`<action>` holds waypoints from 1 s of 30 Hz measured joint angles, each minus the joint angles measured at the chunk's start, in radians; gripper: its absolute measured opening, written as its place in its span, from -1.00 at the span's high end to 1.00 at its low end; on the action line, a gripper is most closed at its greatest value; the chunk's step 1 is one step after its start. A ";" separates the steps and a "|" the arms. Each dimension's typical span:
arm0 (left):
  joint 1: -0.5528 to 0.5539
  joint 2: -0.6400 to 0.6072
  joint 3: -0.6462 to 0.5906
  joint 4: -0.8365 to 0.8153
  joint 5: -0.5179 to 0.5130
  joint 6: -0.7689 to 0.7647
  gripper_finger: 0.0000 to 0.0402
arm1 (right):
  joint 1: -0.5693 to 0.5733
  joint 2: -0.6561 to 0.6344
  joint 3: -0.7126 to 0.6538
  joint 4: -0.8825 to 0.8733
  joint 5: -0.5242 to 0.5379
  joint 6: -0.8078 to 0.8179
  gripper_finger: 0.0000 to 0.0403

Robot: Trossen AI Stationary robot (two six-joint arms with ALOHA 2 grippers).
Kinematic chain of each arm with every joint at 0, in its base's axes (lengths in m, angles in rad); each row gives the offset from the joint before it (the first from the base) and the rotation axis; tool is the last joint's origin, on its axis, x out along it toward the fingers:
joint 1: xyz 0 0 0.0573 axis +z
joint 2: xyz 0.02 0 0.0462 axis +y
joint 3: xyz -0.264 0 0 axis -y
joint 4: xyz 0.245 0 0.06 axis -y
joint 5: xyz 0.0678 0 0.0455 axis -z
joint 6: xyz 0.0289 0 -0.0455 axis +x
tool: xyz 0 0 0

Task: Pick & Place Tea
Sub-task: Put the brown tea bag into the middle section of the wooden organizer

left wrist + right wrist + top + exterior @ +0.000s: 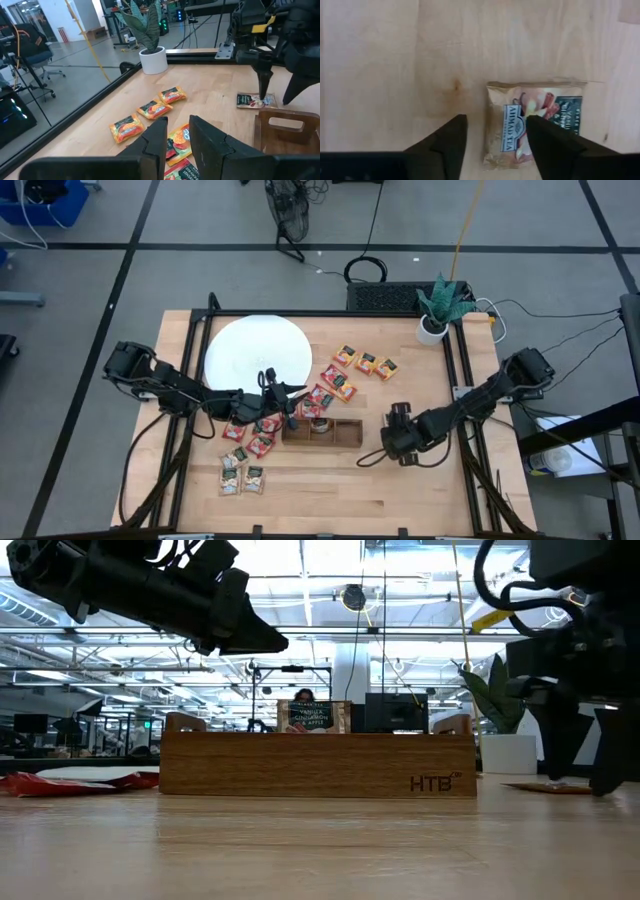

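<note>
The right gripper (495, 145) hangs over the bare wood just beside the right end of the wooden tray (322, 430), its fingers spread apart and pointing down; between and under them a pale tea sachet (535, 125) lies flat on the table (420, 490), gripped by nothing; the spread looks suited either to closing on the packet's edges or to having let it go, and the pictures alone do not say which. The left gripper (272, 387) hovers above the heap of red sachets (262, 432) near the tray's left end, by the white disc (256, 352); its fingers (150, 142) stand a little apart with nothing visible between them, so it seems to be waiting its turn over the stock it is nearest to. More tea lies sorted by colour in loose groups: orange-yellow sachets (365, 362) toward the potted plant (438, 305), pale sachets (242, 475) at the table's front left; one sachet (310, 717) already stands upright in the tray, which suggests the tray's compartments are the destination, and most of the tea is still outside it.
</note>
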 joint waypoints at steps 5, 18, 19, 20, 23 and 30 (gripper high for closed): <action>0.000 0.000 0.000 0.000 0.000 -0.001 0.56 | -0.030 0.022 -0.053 0.052 -0.082 0.030 0.47; 0.000 0.000 0.000 0.001 0.001 -0.021 0.56 | -0.002 0.026 -0.089 0.069 -0.025 0.046 0.96; 0.000 0.000 0.000 0.002 0.006 -0.034 0.56 | 0.013 0.025 -0.068 0.043 0.015 0.039 0.97; 0.000 0.000 0.000 0.004 0.022 -0.051 0.56 | 0.028 0.023 -0.043 0.016 0.062 0.030 0.97; 0.007 0.000 0.001 0.030 0.088 -0.111 0.56 | 0.071 0.026 0.021 -0.095 0.221 -0.025 0.98; 0.046 0.000 0.060 -0.019 0.257 -0.287 0.56 | 0.105 0.027 0.077 -0.052 0.674 -0.222 0.99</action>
